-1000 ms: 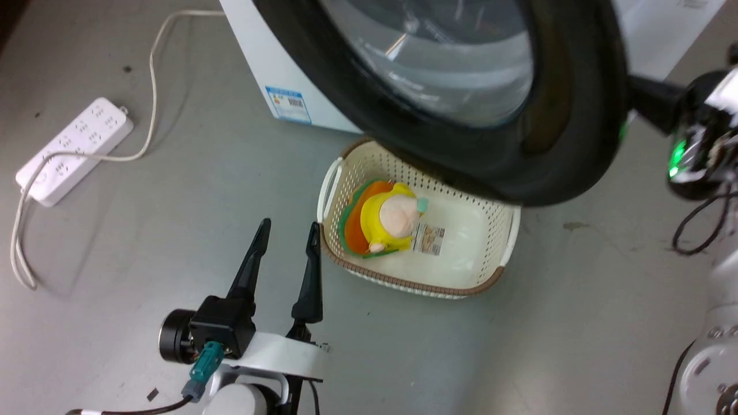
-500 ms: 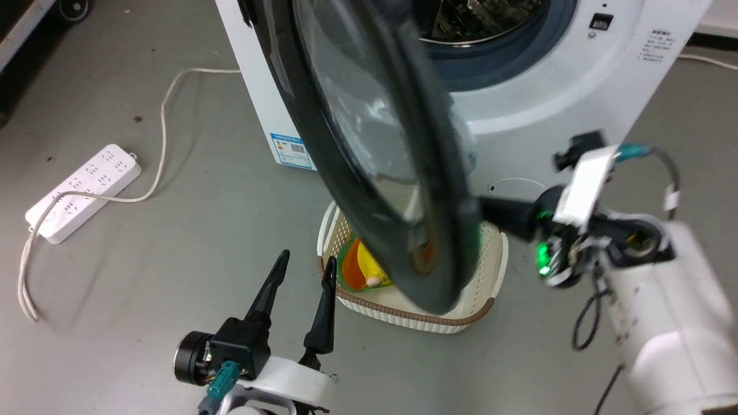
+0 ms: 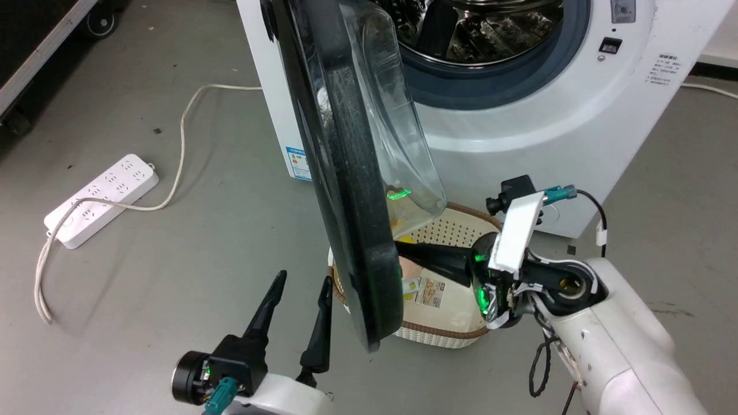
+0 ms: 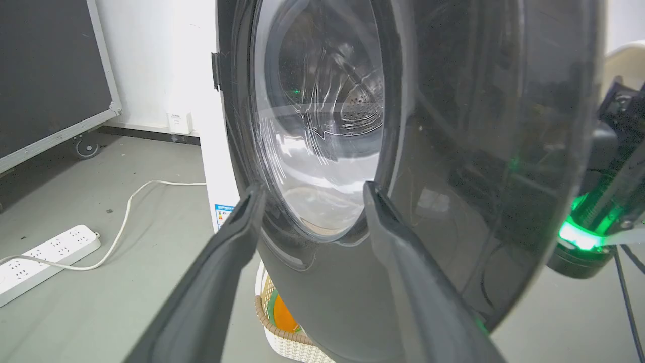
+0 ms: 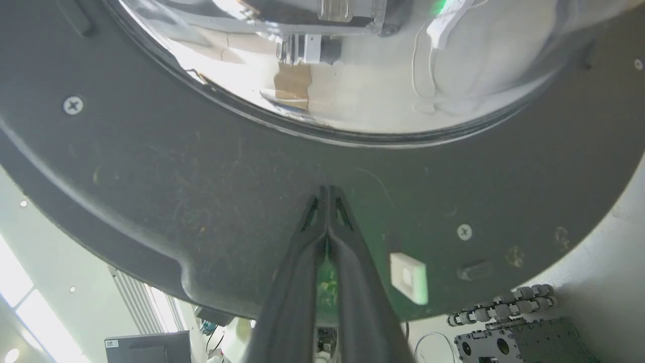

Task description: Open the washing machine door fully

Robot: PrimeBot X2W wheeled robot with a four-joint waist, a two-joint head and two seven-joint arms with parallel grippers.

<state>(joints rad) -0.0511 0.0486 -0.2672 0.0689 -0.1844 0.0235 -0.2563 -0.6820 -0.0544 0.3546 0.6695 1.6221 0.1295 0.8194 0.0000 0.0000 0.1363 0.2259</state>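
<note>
In the head view the washing machine door (image 3: 346, 173) stands edge-on, swung out from the left front edge of the washing machine (image 3: 519, 132). The right gripper (image 3: 402, 249), fingers pressed together, meets the door's inner face near the lower rim, and the left gripper (image 3: 305, 276) is spread just left of that rim. The left wrist view has the left gripper (image 4: 313, 187) spread before the door's outer face, and in the right wrist view the joined tips touch the dark rim below the glass bowl (image 5: 352, 75).
</note>
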